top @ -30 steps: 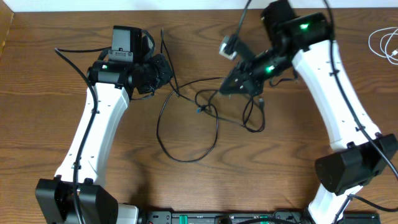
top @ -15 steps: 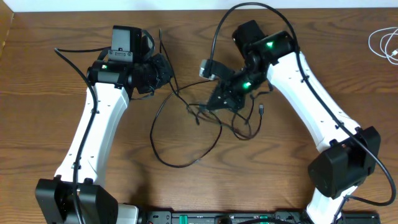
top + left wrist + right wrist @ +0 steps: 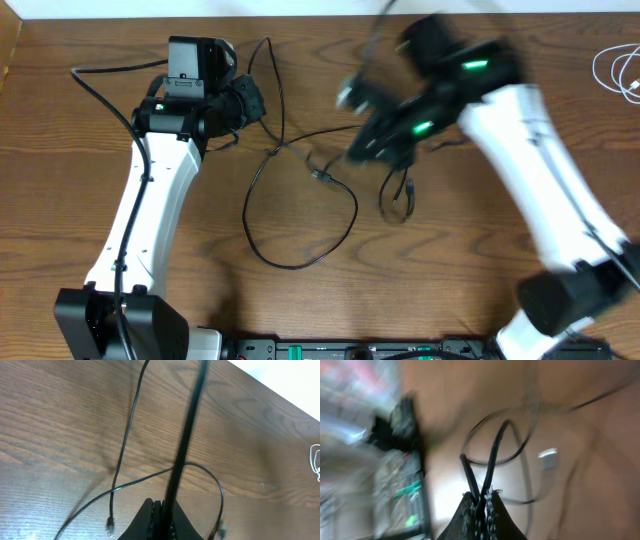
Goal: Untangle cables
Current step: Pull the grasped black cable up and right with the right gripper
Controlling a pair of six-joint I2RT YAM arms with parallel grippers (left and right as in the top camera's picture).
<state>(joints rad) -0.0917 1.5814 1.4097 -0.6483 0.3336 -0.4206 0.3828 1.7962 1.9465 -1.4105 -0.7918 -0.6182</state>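
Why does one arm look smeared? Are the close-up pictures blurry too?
Overhead: the right white arm is motion-smeared; the left white arm, thin black cables and brown wooden table are crisp. Right wrist: almost all streaked, only the right end effector, shut on a black cable loop, is readable. Left wrist: sharp wood, but the near black cable in the shut left end effector looks soft.

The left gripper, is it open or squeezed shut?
Shut. The left gripper has its jaws pressed together with no gap, pinching a black cable that runs up from between them.
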